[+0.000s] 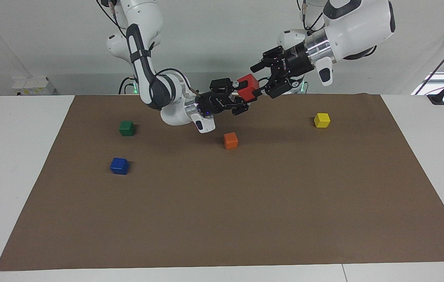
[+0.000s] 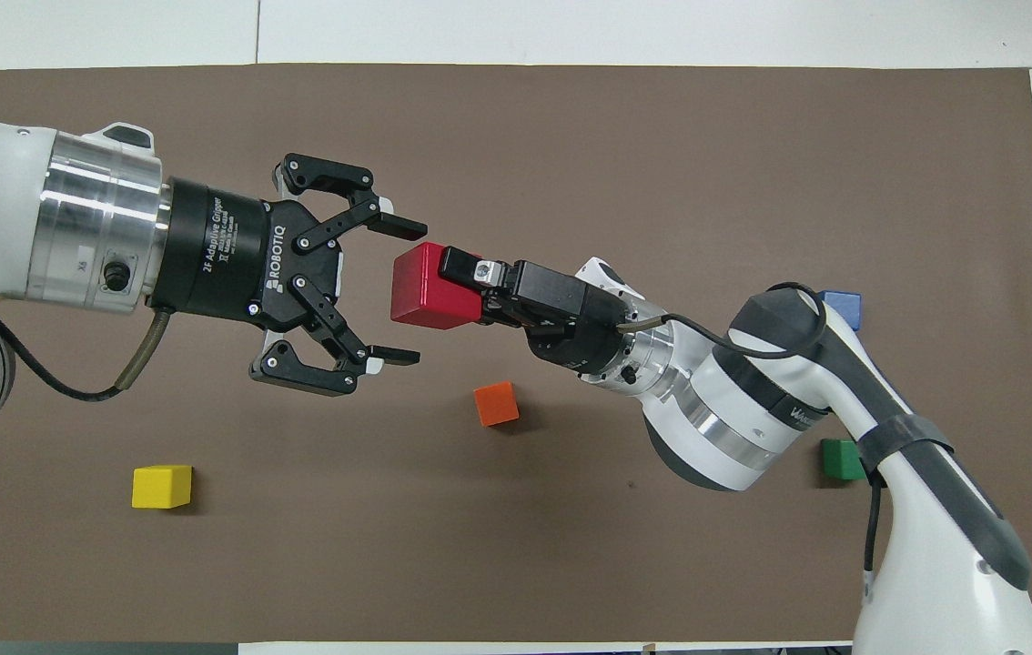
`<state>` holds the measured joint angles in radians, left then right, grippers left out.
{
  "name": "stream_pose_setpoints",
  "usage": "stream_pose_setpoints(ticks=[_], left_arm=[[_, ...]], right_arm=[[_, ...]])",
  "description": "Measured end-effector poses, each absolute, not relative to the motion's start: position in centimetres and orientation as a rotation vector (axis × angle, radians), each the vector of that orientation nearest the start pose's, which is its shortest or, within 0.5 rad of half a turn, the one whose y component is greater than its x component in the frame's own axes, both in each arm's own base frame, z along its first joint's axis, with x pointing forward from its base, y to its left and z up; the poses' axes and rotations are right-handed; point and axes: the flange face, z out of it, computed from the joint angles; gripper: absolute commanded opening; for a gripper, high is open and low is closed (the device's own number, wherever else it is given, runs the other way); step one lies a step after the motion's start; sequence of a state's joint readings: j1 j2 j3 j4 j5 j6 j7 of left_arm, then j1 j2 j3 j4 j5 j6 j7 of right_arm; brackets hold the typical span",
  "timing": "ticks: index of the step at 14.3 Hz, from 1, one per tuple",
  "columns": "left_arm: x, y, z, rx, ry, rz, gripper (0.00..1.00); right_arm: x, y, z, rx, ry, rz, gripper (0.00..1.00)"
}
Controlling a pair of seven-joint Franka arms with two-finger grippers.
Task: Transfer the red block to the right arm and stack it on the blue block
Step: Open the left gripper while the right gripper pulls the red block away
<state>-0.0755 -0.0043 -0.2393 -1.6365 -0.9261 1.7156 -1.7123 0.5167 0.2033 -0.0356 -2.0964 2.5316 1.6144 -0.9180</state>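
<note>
The red block (image 1: 248, 86) is up in the air over the mat, above the orange cube's area, and also shows in the overhead view (image 2: 430, 298). My right gripper (image 1: 242, 95) is shut on the red block and holds it from the right arm's side (image 2: 461, 291). My left gripper (image 1: 260, 79) is open; its fingers stand apart on either side of the block's free end without touching it (image 2: 407, 290). The blue block (image 1: 119, 166) sits on the mat toward the right arm's end, partly hidden by the right arm in the overhead view (image 2: 842, 307).
An orange cube (image 1: 230, 140) lies on the brown mat (image 1: 245, 215) below the grippers. A green cube (image 1: 127, 128) sits nearer to the robots than the blue block. A yellow cube (image 1: 322, 120) lies toward the left arm's end.
</note>
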Motion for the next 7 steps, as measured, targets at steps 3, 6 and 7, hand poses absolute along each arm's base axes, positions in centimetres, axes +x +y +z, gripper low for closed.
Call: stream_pose_setpoints(ticks=[3, 6, 7], left_arm=[[51.7, -24.7, 64.6, 1.768, 1.647, -0.963, 1.0], [51.7, -24.7, 64.7, 1.774, 1.65, -0.954, 1.0], [51.6, -24.6, 64.6, 1.791, 1.658, -0.934, 1.0]], right_arm=[[51.7, 33.3, 43.3, -0.951, 0.194, -0.202, 0.0], [52.5, 31.6, 44.1, -1.015, 0.204, -0.199, 0.0], [52.8, 30.7, 44.8, -1.037, 0.204, -0.196, 0.0]])
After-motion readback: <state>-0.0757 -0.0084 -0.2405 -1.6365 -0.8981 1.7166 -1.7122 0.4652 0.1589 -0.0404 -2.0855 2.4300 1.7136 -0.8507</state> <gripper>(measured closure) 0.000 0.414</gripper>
